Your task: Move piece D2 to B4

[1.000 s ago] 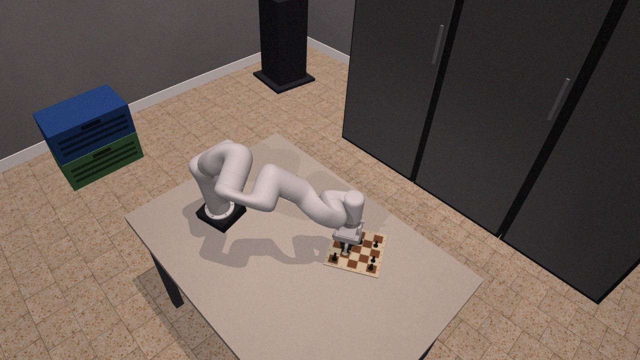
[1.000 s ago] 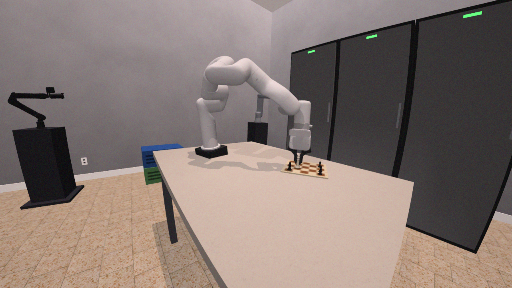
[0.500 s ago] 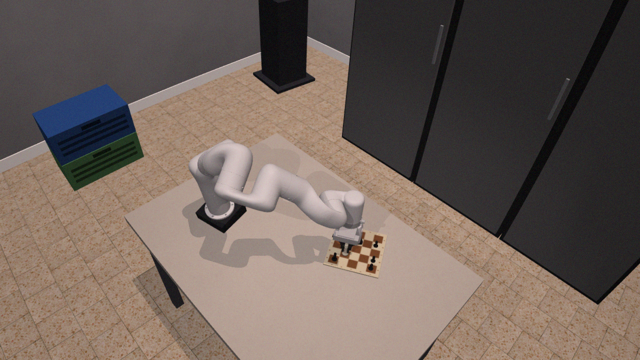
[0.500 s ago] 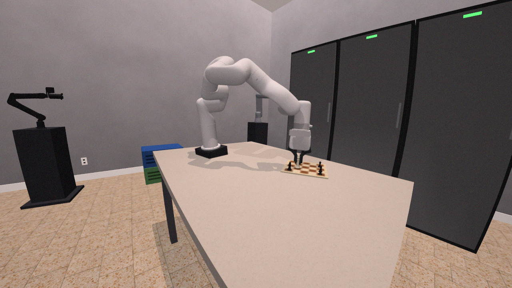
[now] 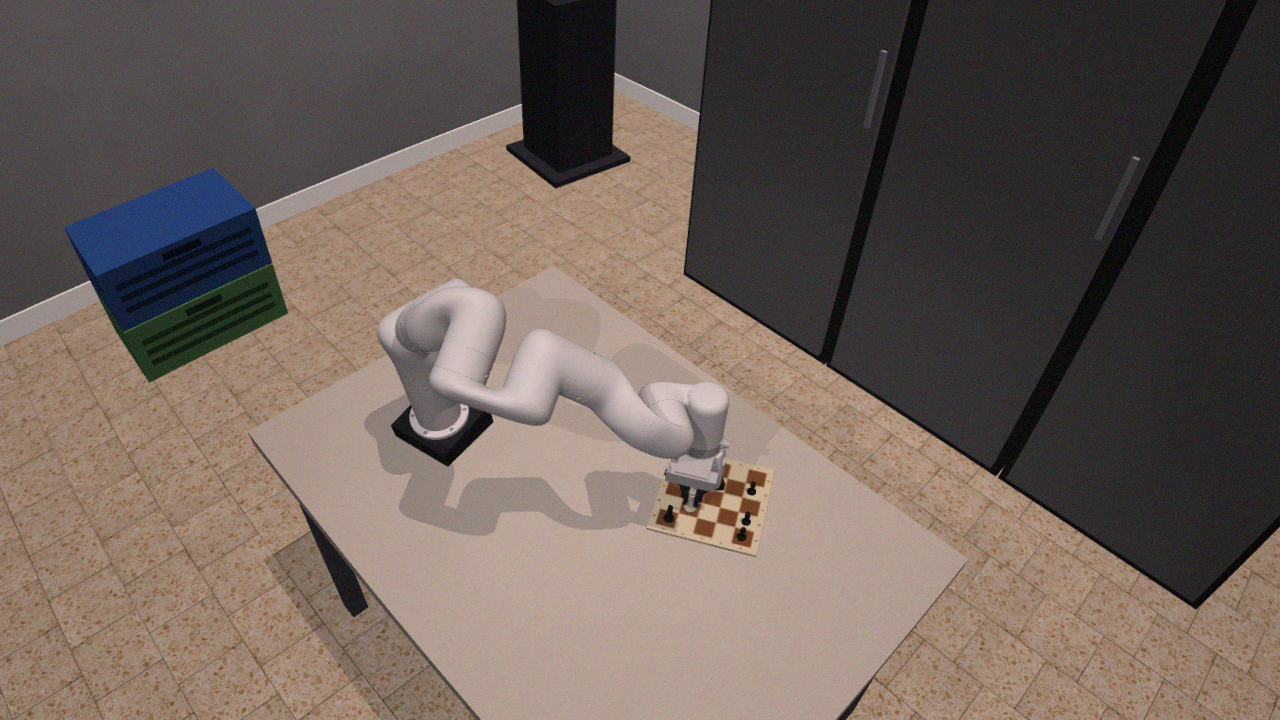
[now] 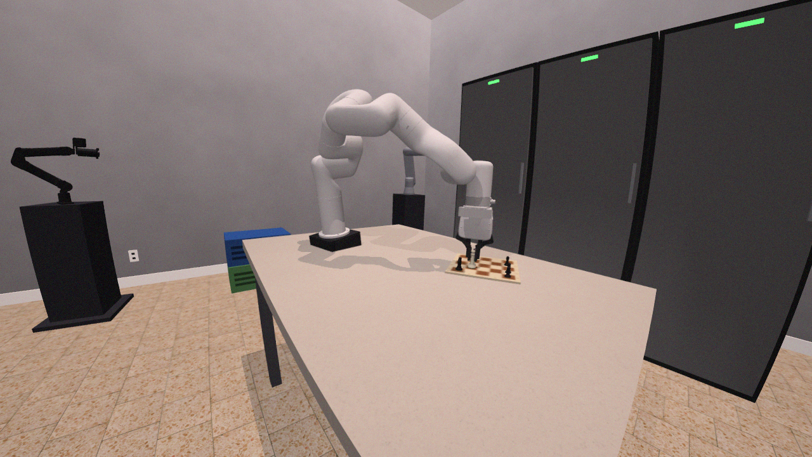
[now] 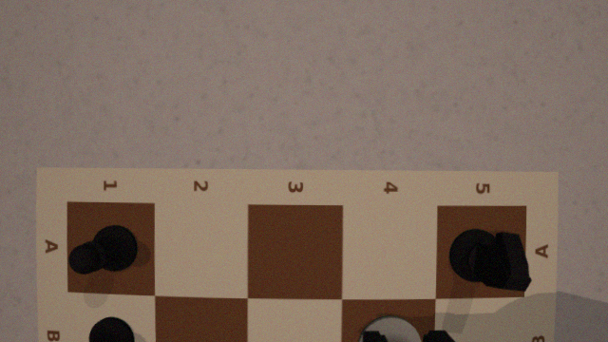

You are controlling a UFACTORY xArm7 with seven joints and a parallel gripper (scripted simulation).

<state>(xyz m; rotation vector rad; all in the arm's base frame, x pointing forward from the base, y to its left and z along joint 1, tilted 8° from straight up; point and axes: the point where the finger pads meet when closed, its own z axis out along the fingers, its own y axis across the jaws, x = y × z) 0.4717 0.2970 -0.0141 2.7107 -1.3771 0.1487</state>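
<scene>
The small chessboard (image 5: 713, 505) lies on the table's right half and also shows in the exterior view (image 6: 483, 268). My gripper (image 6: 472, 254) points straight down over the board's near-left part and is shut on a white piece (image 6: 471, 261). In the wrist view the white piece (image 7: 391, 331) shows at the bottom edge, inside the brown square B4, between my dark fingertips. I cannot tell whether its base touches the board. The piece shows just below my gripper (image 5: 693, 498) in the top view.
A black pawn (image 7: 106, 249) stands on A1, a black knight (image 7: 489, 260) on A5, another black piece (image 7: 111, 331) on B1. More black pieces (image 5: 746, 519) stand further along the board. Dark cabinets (image 5: 984, 205) stand behind the table.
</scene>
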